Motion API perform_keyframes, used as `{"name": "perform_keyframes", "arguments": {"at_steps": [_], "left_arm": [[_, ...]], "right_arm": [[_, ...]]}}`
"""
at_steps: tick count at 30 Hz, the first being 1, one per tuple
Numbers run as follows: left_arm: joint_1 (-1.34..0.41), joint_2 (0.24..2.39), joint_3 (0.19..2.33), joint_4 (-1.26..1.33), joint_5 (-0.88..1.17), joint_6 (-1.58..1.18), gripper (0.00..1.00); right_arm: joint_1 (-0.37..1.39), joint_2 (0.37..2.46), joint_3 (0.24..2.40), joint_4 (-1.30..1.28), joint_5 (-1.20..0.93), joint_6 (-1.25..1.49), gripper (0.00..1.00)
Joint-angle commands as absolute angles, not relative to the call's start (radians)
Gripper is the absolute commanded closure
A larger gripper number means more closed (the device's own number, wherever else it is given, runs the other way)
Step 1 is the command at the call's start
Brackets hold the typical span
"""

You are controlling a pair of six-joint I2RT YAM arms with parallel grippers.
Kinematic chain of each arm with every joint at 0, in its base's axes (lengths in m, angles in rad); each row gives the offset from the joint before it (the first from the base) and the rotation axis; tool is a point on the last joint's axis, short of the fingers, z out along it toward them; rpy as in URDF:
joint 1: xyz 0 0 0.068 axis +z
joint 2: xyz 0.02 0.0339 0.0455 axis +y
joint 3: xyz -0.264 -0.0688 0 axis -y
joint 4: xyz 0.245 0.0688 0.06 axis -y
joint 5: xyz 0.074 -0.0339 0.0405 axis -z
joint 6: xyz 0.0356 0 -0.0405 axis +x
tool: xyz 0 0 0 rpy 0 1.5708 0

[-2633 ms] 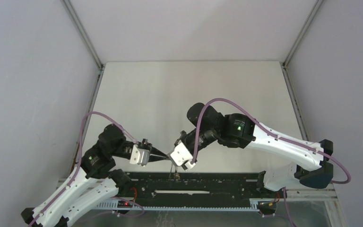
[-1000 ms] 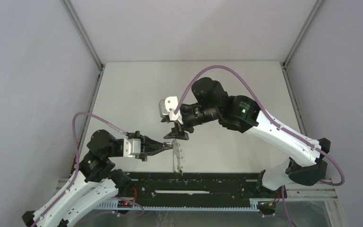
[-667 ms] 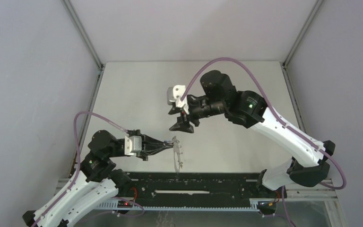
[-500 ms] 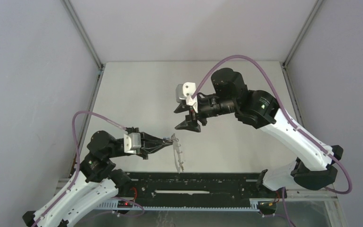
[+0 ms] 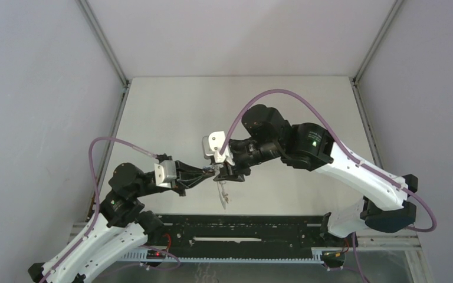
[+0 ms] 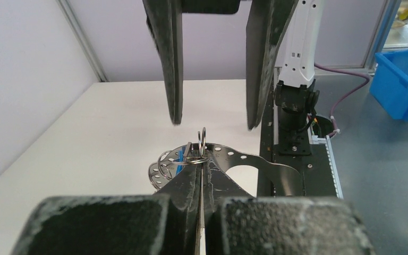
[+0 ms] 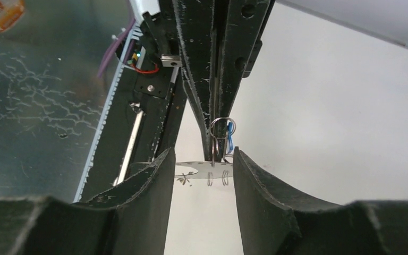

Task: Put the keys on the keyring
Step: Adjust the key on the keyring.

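- The left gripper [image 6: 202,166] has its jaws pressed together, pinching one of the small metal loops [image 6: 203,139] of the keyring [image 6: 244,158].
- The keyring is lifted clear of the table [image 5: 171,112]. In the overhead view its thin body hangs down from the pinched loop, towards the arms' bases.
- In the left wrist view the keyring shows as a flat metal band pierced with small holes, and the loops are bunched at the pinched end.
- The blue key [image 6: 179,168] sits among those loops, just beside the pinch point. Little more than its blue head shows.
- The right gripper [image 7: 203,155] is part open and faces the left one across the keyring. One of its fingers [image 6: 170,64] stands on each side of the upright loop.
- In the left wrist view its tips stop just short of the loop. Whether they touch the keyring's band I cannot tell.
- A black rail [image 5: 259,230] runs along the table's near edge, below the hanging keyring in the overhead view.
- A blue bin [image 6: 404,79] stands off the table, well apart from the keyring.
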State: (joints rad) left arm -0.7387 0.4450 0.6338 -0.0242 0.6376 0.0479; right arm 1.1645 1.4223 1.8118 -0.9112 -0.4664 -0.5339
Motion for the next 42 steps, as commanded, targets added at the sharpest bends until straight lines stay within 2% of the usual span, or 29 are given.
{"name": "perform_keyframes", "arguments": {"at_steps": [1, 7, 14, 24, 32, 42], "left_arm": [[-0.745, 0.442, 0.629, 0.007, 0.615, 0.036, 1.00], [-0.744, 0.442, 0.633, 0.007, 0.618, 0.041, 1.00], [-0.745, 0.445, 0.635, -0.020, 0.621, 0.046, 1.00], [-0.745, 0.460, 0.644, -0.026, 0.621, 0.044, 1.00], [-0.745, 0.461, 0.646, -0.028, 0.616, 0.046, 1.00], [-0.744, 0.460, 0.653, -0.028, 0.611, 0.050, 1.00]], "right_arm": [[1.199, 1.461, 1.872, -0.933, -0.328, -0.557, 0.49], [1.219, 1.481, 1.891, -0.949, -0.278, -0.579, 0.54], [1.222, 1.485, 1.893, -0.953, -0.282, -0.582, 0.67], [1.228, 1.475, 1.887, -0.936, -0.268, -0.580, 0.64], [1.228, 1.489, 1.883, -0.954, -0.298, -0.587, 0.82], [1.228, 1.504, 1.880, -0.966, -0.279, -0.581, 0.81]]}}
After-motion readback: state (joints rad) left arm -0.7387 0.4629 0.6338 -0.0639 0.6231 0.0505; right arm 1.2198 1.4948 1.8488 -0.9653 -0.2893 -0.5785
